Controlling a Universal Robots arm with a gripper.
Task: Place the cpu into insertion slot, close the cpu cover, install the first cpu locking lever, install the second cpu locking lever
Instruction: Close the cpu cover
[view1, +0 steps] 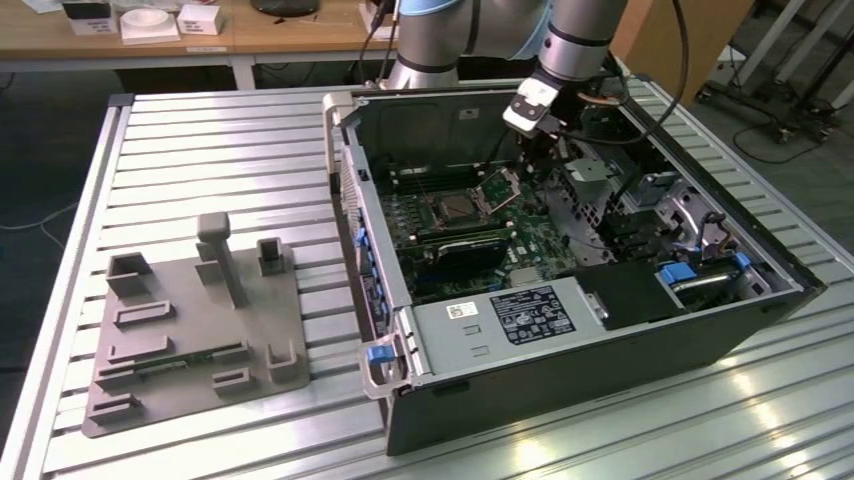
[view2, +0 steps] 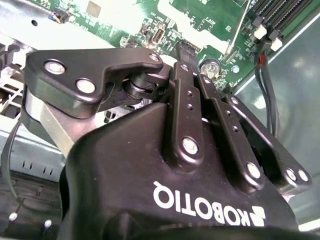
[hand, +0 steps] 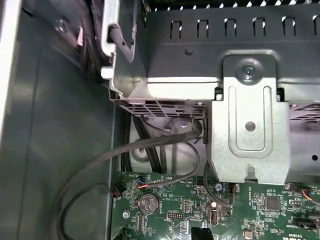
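My hand (view1: 530, 148) hangs inside the open computer case (view1: 561, 385) on the counter (view1: 200, 150); I cannot tell whether it is apart or together. The one socket (view1: 454, 208) lies toward the exterior view's left of it, with its one cover (view1: 501, 186) tilted up between them. Whether the chip sits inside, I cannot tell.

Noted on site: in the second wrist view the black body of the claw (view2: 167, 67) hides most of the green motherboard (view2: 200, 20), so the parts beneath it go unseen. In the exterior view the insertion slot (view1: 454, 208) is too small to tell what its centre holds, and the arm (view1: 581, 40) and the slatted surface (view1: 214, 140) are cut off by the frame's edges. In the first wrist view the black cables (hand: 150, 145) pass out of sight under the metal cage (hand: 200, 50), and the motherboard is cut by the picture's edge.
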